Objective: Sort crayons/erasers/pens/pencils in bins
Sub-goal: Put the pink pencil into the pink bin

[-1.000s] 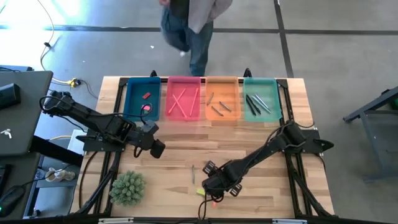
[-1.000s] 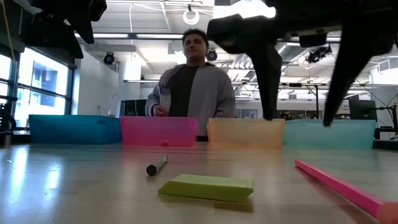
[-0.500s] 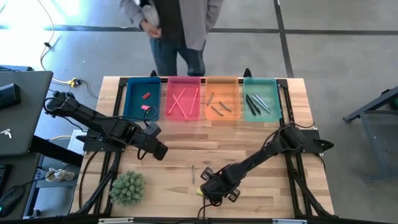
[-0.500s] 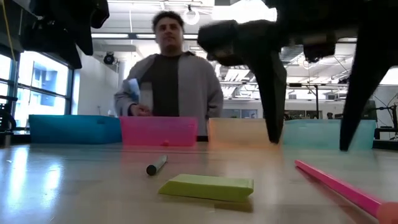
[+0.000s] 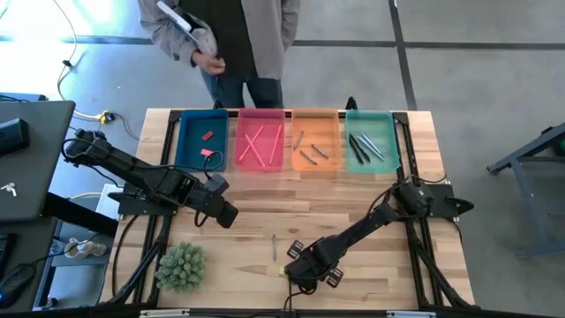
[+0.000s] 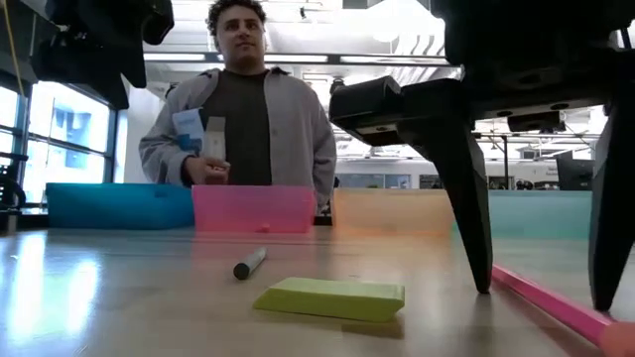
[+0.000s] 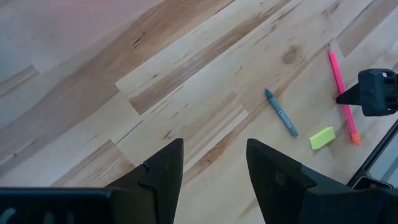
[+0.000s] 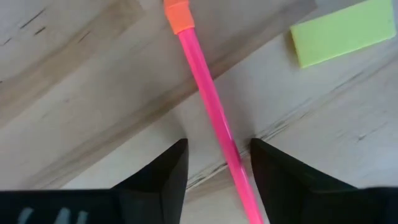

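Right pincer (image 8: 214, 165) lowered | astride pencil (image 8: 208, 102) | long, pink, orange-tipped

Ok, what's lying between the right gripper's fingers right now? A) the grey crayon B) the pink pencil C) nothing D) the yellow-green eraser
B: in the right wrist view the pink pencil runs between the right gripper fingers, which straddle it without visibly clamping; the yellow-green eraser lies off to one side, and the grey crayon lies apart from both.
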Controlling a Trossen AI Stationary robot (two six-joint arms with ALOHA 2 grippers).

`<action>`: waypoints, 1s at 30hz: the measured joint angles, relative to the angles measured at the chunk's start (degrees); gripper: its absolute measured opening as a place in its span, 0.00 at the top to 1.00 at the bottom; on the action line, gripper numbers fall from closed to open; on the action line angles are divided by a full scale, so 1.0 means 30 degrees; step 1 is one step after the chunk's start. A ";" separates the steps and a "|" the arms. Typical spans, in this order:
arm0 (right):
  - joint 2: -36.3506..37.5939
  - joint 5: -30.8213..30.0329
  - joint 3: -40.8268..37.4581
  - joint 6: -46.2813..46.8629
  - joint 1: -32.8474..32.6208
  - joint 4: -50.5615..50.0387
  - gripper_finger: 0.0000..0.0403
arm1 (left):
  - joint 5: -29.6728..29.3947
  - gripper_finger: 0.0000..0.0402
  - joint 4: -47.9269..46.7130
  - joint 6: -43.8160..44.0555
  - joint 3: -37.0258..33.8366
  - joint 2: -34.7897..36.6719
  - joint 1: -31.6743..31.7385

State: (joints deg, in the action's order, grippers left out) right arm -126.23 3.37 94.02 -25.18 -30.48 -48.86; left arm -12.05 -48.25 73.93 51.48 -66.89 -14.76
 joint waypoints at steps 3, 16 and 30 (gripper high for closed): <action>-0.0020 0.0442 0.0007 -0.0272 0.0127 -0.0002 0.68 | -0.0002 0.59 0.0000 -0.0004 0.0000 0.0004 0.0000; -0.0069 0.0451 0.0000 -0.0270 0.0118 -0.0383 0.95 | -0.0039 0.59 -0.0058 -0.0069 0.0000 0.0007 0.0000; 0.0219 0.0767 -0.0080 0.0873 -0.0232 -0.1834 0.99 | 0.0424 0.59 -0.0036 -0.0036 0.0000 0.0007 -0.0007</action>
State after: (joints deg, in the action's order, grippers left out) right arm -125.58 5.67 93.78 -22.56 -31.18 -54.36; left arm -10.78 -48.36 73.82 51.48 -66.87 -14.79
